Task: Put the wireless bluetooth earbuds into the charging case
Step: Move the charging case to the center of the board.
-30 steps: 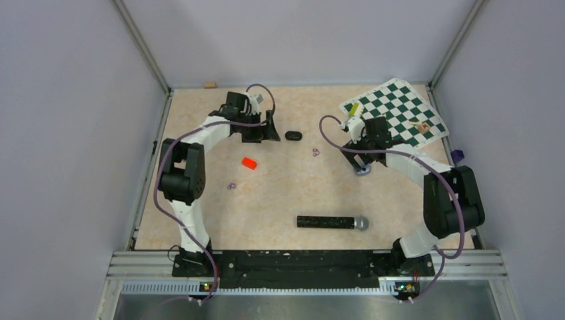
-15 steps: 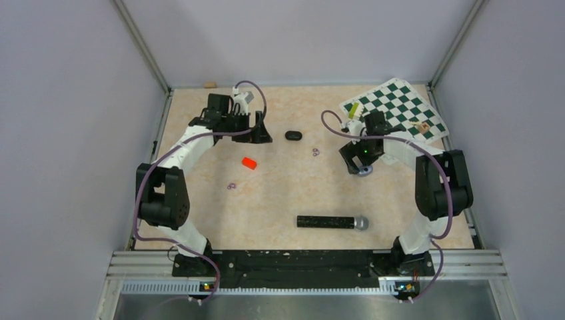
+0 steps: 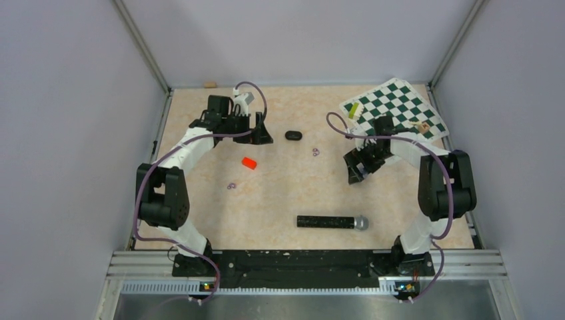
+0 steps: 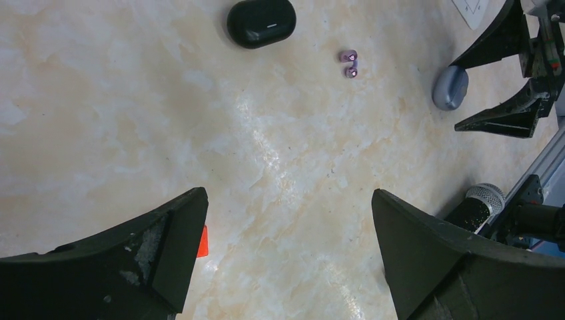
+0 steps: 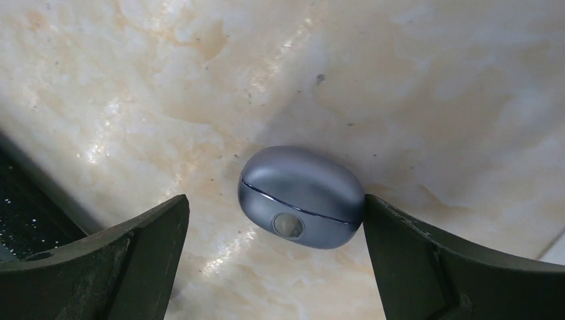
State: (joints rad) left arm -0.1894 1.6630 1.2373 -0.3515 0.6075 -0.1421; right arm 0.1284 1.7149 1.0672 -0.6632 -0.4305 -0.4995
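**Left gripper** [image 3: 262, 133]: fingers spread wide, holding nothing, poised over the marbled table [image 3: 293, 193].

**Red block** [image 3: 249, 163]: lies on the table just behind the left gripper on the base side, not touching it (only a sliver shows past one finger in the left wrist view).

**Pale purple rings** [image 3: 231, 186]: a tiny pair, farther back from the left gripper than the red block.

**Charging case** [image 3: 293, 135]: glossy black pod lying flat with its lid closed. It is near the left gripper on its right side and apart from it. In the left wrist view it sits ahead of the spread fingers. It is well to the left of the right gripper.

**Second ring pair** [image 3: 315, 153]: between the two grippers, beyond the charging case as seen from the left gripper.

**Microphone** [image 3: 332, 222]: long and black, lying flat with its mesh head to the right, well back toward the bases from both grippers.

**Right gripper** [image 3: 355, 175]: fingers spread and pinching nothing, straddling the grey-blue pod [image 5: 301, 197]. The pod rests on the table with one end at a finger (touching or barely apart, cannot tell) and a clear gap at the other finger.

**Chessboard** [image 3: 400, 107]: green and white, beyond the right gripper and to its right.
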